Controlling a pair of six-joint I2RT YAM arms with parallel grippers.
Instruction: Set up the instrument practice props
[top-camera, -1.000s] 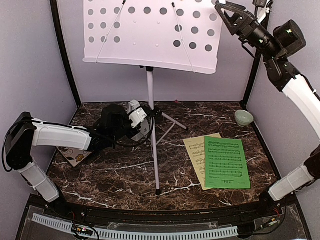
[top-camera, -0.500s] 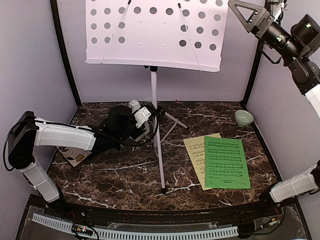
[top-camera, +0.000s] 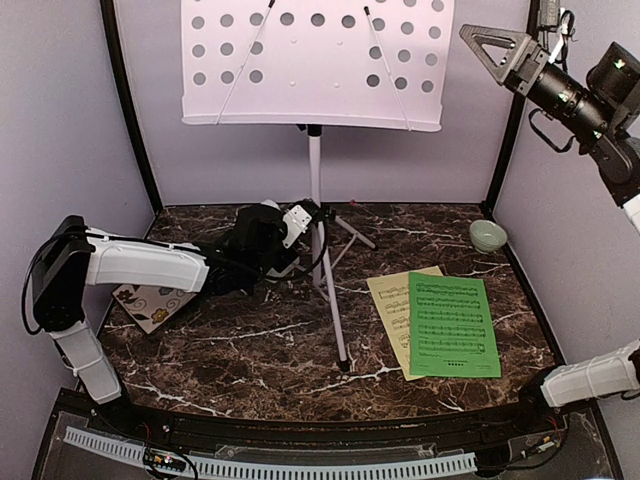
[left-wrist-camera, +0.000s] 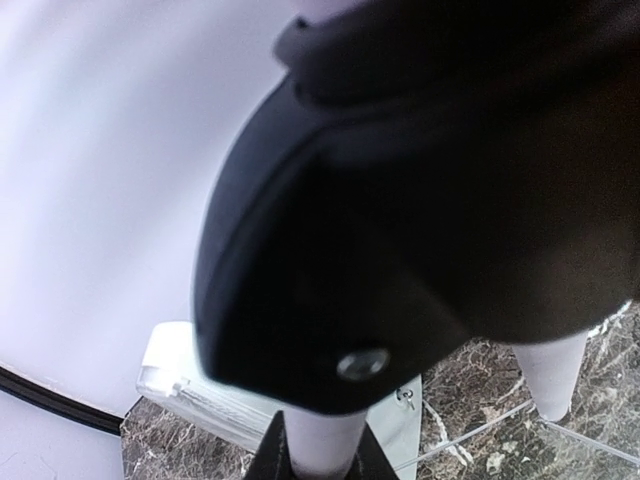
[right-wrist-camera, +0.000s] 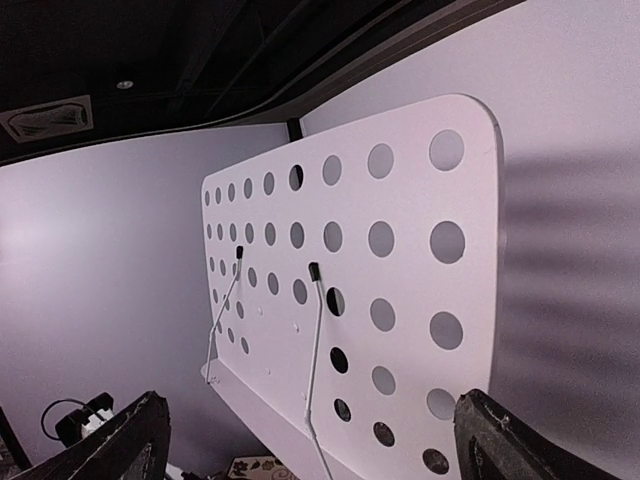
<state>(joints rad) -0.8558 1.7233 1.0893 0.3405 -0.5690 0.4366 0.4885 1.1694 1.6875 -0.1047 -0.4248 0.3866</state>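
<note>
Clamping the white music stand (top-camera: 312, 60) low on its pole, the left gripper (top-camera: 308, 218) is holding it upright mid-table, while the right gripper (top-camera: 497, 42) is hovering wide open beside the desk's right edge.

We see a small pale-green ceramic bowl (top-camera: 487, 236) sitting upright in the far right corner of the dark brown marble-patterned tabletop with white veins (top-camera: 250, 345), close to the right wall. At the left side of that tabletop lies a square tile with a floral pattern on a pale ground (top-camera: 150, 303), flat and only partly visible to us. Plain lavender walls (top-camera: 60, 120) with black corner posts (top-camera: 125, 110) enclose the space, and a white slotted cable track (top-camera: 270, 466) runs along the near edge.
</note>
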